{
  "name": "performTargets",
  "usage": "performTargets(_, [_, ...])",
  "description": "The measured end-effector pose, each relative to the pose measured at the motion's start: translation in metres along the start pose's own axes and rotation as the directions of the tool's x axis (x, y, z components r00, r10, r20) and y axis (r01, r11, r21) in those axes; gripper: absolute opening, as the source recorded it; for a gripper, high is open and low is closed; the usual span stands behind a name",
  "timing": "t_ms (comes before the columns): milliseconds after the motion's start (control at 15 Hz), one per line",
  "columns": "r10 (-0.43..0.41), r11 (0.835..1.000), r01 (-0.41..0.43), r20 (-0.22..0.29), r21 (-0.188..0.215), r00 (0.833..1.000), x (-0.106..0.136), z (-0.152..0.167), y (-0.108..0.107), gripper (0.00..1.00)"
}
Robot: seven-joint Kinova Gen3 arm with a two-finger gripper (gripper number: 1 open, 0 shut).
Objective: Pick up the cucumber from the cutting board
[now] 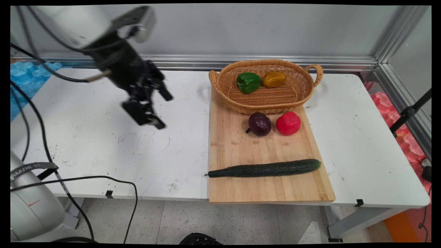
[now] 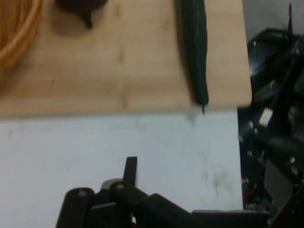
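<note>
Gripper hangs over the bare left half of the table, jaws spread wide, holding nothing. Nearest thing is the cucumber lying along the cutting board's near edge.

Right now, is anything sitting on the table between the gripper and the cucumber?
Nothing visible. The gripper hangs above bare table left of the cutting board; the cucumber lies across the board's near end, with only tabletop and board between.
</note>
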Motion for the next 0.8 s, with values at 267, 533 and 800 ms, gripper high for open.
performTargets(267, [-0.011,1.0,0.012,-0.032,0.005,0.999,0.044,0.044,0.008,1.0])
performTargets(533, [-0.01,1.0,0.011,-0.039,0.019,0.999,0.08,0.09,0.013,1.0])
performTargets(800, [-0.019,0.999,0.02,-0.028,0.036,0.999,0.106,0.131,0.016,1.0])
